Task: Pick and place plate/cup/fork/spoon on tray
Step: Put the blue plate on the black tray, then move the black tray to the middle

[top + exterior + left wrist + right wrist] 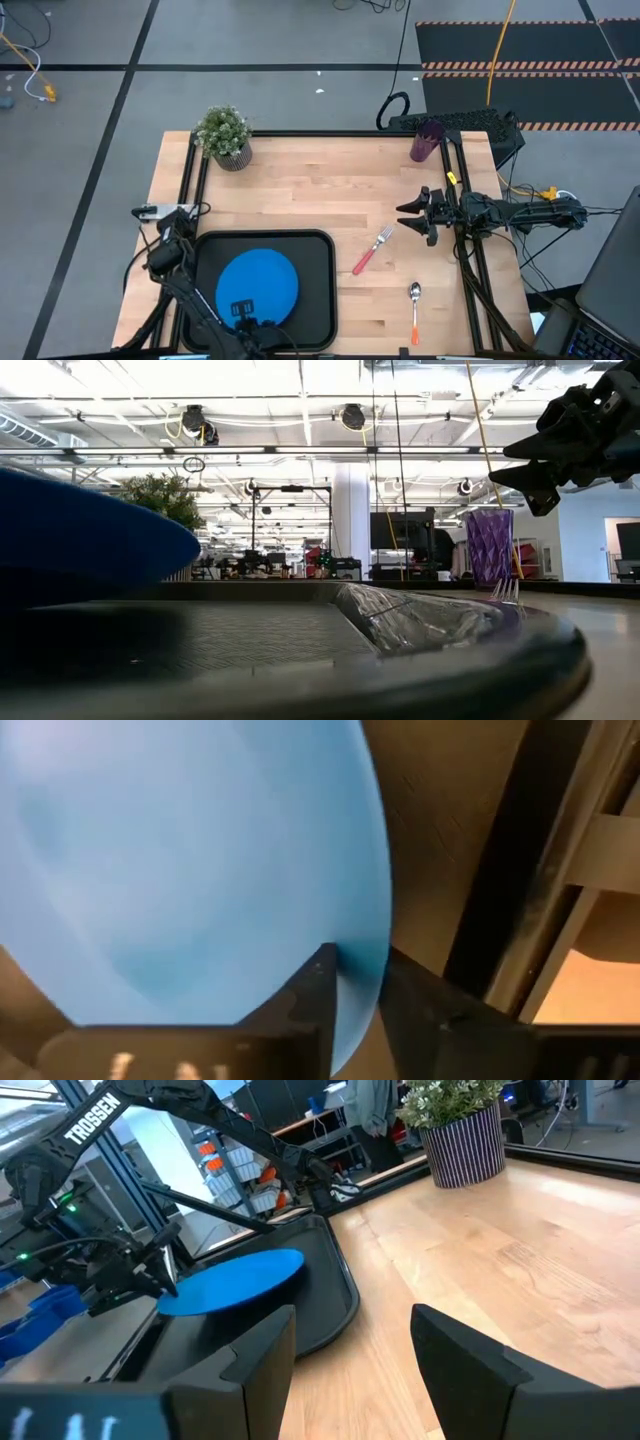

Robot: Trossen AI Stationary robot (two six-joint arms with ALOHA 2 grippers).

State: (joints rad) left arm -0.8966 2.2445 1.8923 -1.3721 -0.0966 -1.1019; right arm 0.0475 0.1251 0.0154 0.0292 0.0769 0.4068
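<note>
One of the four things is nearly home, and three are not there yet. On the left, the black tray [325, 290] sits at the near edge of the table, and the blue plate [258, 283] is over it. The left gripper [240, 312] has its two fingers pinched on the near rim of the plate. The right wrist view shows the plate held up off the tray floor, a bit tilted, so it seems the plate has not been set down and let go yet. Going right, the fork [371, 250] lies flat on the bare wood just beside the tray, with its pink handle toward the tray. The spoon [415, 310] lies farther right near the front edge, orange handle pointing to the front. The purple cup [427, 141] stands upright at the far right corner, well apart from the tray. The right gripper [414, 216] hangs above the table near the fork, fingers wide apart and holding nothing. The fork looks like its likely next pick.
</note>
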